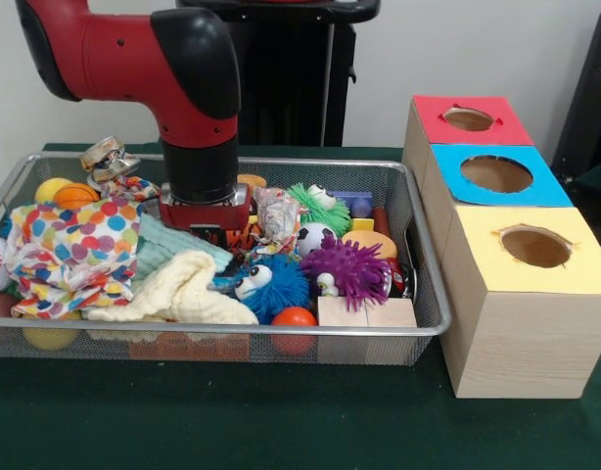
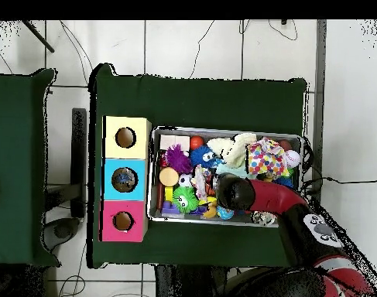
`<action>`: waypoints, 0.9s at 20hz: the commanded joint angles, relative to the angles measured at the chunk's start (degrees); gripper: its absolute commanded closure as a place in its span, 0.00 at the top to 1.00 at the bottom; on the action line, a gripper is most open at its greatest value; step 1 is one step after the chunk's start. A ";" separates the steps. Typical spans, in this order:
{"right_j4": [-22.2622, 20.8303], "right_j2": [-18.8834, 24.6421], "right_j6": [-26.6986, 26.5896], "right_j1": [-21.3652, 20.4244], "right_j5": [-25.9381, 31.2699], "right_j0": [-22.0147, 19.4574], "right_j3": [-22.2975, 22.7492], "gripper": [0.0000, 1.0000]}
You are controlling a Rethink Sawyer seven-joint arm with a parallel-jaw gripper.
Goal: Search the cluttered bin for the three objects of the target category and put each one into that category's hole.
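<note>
The arm (image 1: 134,54) was glossy red, thick and rounded, with a smooth black cap over its elbow joint. Below that came a black cylindrical wrist section (image 1: 200,168) and a squarish red block edged in silver. From overhead, a black section showed a whitish patch bearing dark markings.

Even, fairly bright indoor light, soft shadows under the wire bin (image 1: 430,323), perhaps slight softness overhead.

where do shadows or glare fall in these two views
Front view: soft even light, a faint sheen on the red and black arm, dark shade inside the yellow-topped wooden box's hole. Overhead view: the arm covers part of the wire mesh bin; no strong glare.
</note>
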 commanded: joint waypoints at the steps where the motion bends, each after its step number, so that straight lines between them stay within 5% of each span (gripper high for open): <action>1: -2.18 0.86 5.29 1.90 -7.01 0.82 -3.92 0.00; 8: -0.76 0.72 6.20 -0.63 -5.77 0.49 -0.74 0.00; 13: 4.12 1.23 5.97 -15.47 6.13 1.14 8.62 0.00; 18: 6.44 2.21 4.41 -19.21 10.75 0.33 10.25 0.00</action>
